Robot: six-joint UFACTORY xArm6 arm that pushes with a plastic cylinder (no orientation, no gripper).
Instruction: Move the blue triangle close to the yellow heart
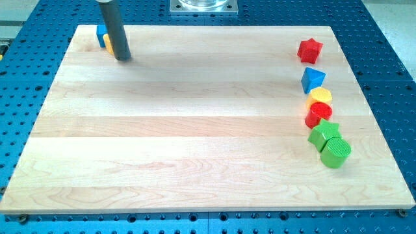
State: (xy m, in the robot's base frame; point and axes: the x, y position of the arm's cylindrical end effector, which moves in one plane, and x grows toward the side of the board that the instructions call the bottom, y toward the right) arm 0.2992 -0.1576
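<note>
My tip is down on the wooden board near its top-left corner. It's a bare rod, nothing to open or close, holding nothing. Just to its left, partly hidden behind the rod, sit a blue block and a yellow block, touching each other; shapes can't be made out. Whether the tip touches them, can't tell. Far to the tip's right, across the board: red star, below it blue triangle, yellow hexagon touching it, then red cylinder, green star, green cylinder in a column
</note>
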